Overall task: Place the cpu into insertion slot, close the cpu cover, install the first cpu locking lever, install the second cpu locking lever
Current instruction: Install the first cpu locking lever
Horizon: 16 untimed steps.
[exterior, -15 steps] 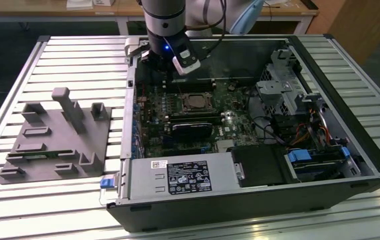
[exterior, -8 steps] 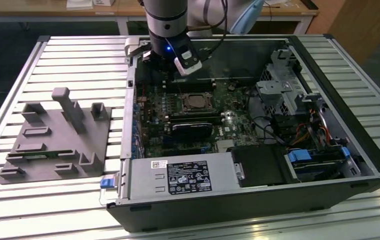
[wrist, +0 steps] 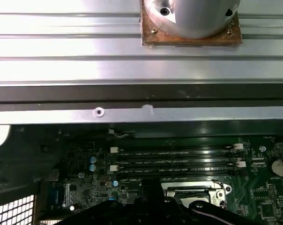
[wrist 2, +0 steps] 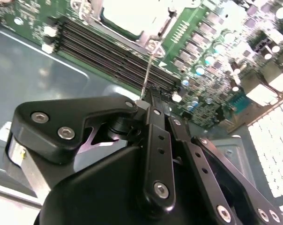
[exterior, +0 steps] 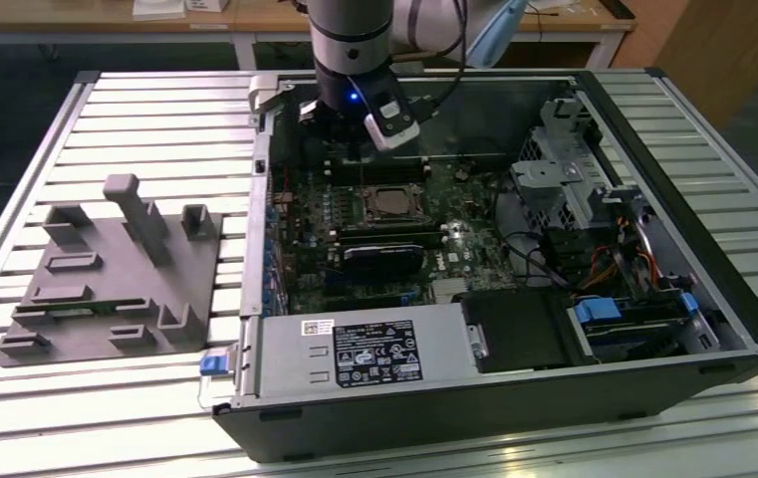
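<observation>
We find the cpu (exterior: 386,204) seated in the slot (exterior: 363,207) on the board (wrist 2: 212,28), which lies inside the open case (exterior: 485,398) on the bench (exterior: 152,100). In the second wrist view its pale top shows inside a silvery frame, which we take for the cover (wrist 2: 127,36), lying flat on the chip rather than standing up. So we judge the first two steps done: chip placed, cover closed.

The work now stands at a locking lever. A thin metal lever (wrist 2: 147,70) rises from the corner of the socket, crosses above the memory slots (wrist 2: 108,47), and ends right at the tips of the end effector (wrist 2: 148,99). The fingers look drawn together there, and we read them as clenched on the lever's free end, though the contact itself is partly hidden by the black linkage. The lever stands away from the board, so we judge it not yet latched.

We cannot tell whether this is the first or the second lever, nor whether the other one is already hooked down. At least one lever remains to be installed.
</observation>
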Each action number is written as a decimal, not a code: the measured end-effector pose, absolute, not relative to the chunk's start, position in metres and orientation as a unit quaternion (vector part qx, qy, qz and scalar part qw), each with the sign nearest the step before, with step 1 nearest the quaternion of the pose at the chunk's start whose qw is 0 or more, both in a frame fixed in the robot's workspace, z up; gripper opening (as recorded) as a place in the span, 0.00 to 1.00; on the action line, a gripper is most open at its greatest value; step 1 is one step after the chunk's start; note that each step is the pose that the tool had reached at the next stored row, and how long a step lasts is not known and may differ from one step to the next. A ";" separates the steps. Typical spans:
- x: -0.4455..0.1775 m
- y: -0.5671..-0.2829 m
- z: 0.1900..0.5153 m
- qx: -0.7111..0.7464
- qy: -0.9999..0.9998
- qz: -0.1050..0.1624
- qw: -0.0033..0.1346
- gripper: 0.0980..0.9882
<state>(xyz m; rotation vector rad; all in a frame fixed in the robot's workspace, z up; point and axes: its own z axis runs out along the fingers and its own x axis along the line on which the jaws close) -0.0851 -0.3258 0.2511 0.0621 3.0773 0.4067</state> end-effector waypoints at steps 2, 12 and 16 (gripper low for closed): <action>-0.081 -0.326 0.251 0.020 0.991 0.131 0.018 0.01; -0.069 -0.326 0.251 0.020 0.991 0.131 0.018 0.01; -0.069 -0.326 0.251 0.020 0.991 0.131 0.021 0.01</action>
